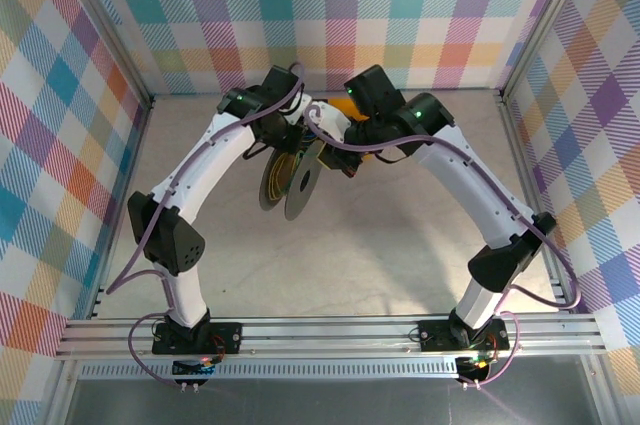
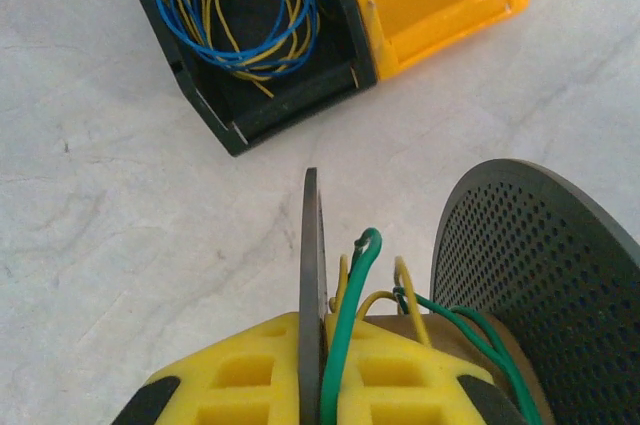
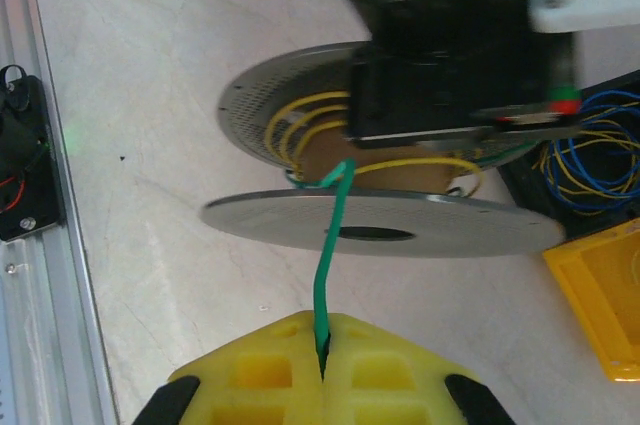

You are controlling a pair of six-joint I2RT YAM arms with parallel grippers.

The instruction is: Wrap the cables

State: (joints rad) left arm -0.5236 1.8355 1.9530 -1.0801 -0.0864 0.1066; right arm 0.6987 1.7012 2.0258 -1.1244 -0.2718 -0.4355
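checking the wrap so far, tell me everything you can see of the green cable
The green cable is a thin, glossy, plastic-coated wire. The shut right gripper pinches one stretch, which runs almost straight over the near flange of the grey spool to its brown core, kinking there among yellow turns. The left wrist view shows a bent loop of it standing up beside a flange.
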